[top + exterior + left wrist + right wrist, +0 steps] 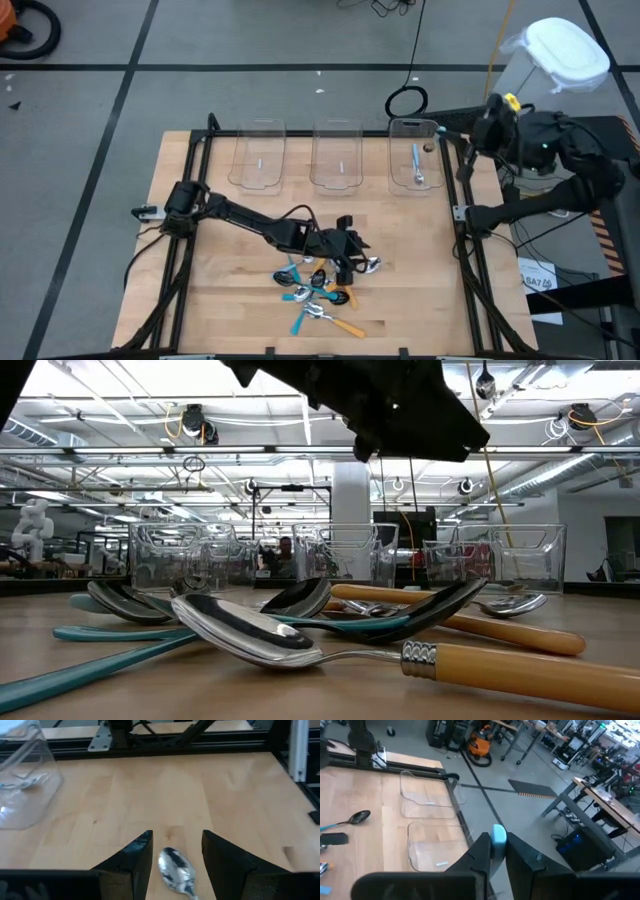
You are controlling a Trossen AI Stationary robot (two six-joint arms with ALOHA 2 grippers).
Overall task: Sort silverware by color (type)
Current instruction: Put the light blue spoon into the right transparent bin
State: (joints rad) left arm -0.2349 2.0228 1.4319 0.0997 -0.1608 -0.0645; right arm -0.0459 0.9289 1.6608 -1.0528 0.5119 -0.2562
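Observation:
Several spoons (pixel 320 295) lie heaped near the table's near edge, with teal, orange and light-blue handles; the low view shows them crossed over one another (pixel 300 630). One silver-bowled spoon (pixel 176 870) lies on the wood at the heap's right edge. My left gripper (pixel 176 834) is open and well above it (pixel 350 250), the spoon seen down beyond the gap between the fingers, not touching it. My right gripper (pixel 445 130) is at the right bin's far corner, shut on a light-blue piece. Another light-blue-handled spoon (pixel 416 165) lies flat in the right bin. My right gripper (pixel 495 837) pinches a light-blue handle end (pixel 498 834) between its two fingers. Only that rounded end shows past the fingertips. The fingers hide the rest of the piece, so how it hangs cannot be told.
Three clear bins stand in a row along the far edge: left (pixel 258 155), middle (pixel 337 155) and right (pixel 392 150). Black frame rails (pixel 465 210) run along the table's sides. Bare wood lies between the bins and the heap.

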